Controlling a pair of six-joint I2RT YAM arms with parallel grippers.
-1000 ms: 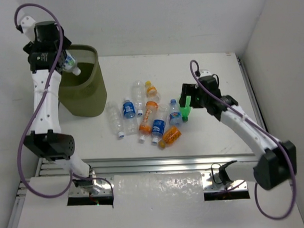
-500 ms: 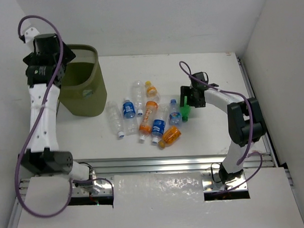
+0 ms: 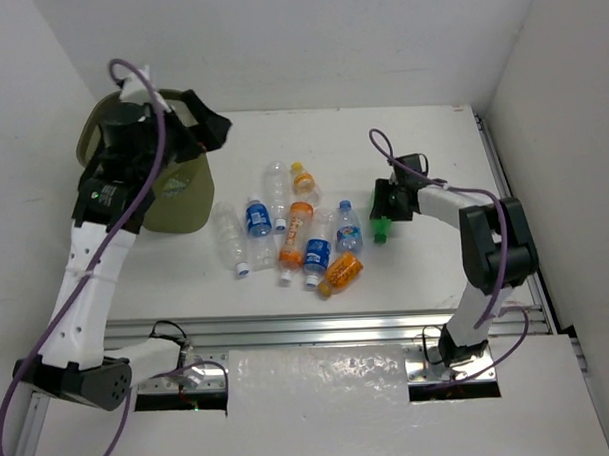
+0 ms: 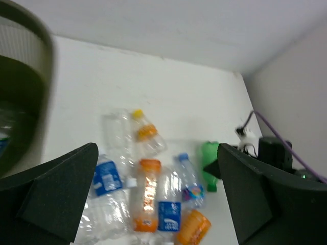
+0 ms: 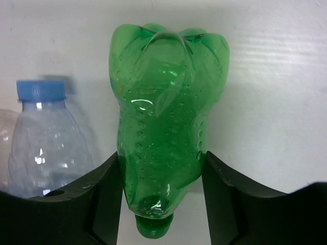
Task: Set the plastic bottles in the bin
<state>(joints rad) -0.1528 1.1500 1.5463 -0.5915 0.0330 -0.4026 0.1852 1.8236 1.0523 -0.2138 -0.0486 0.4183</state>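
Observation:
Several plastic bottles lie in a loose heap mid-table: clear ones, blue-labelled ones and orange ones, also seen in the left wrist view as the heap of bottles. A green bottle lies at the heap's right edge. My right gripper is shut on the green bottle, one finger pressed against each side near its neck, with my right gripper low over the table. The olive bin stands at far left. My left gripper hovers over its rim, open and holding nothing. In its own view my left gripper looks across at the heap.
The bin's rim fills the left edge of the left wrist view. A blue-capped clear bottle lies right beside the green one. White walls close in at the back and right. A metal rail runs along the near table edge.
My left gripper opened and the blue-labelled bottle it held over the bin is gone; that arm swung right. My right gripper came down and closed round the green bottle.

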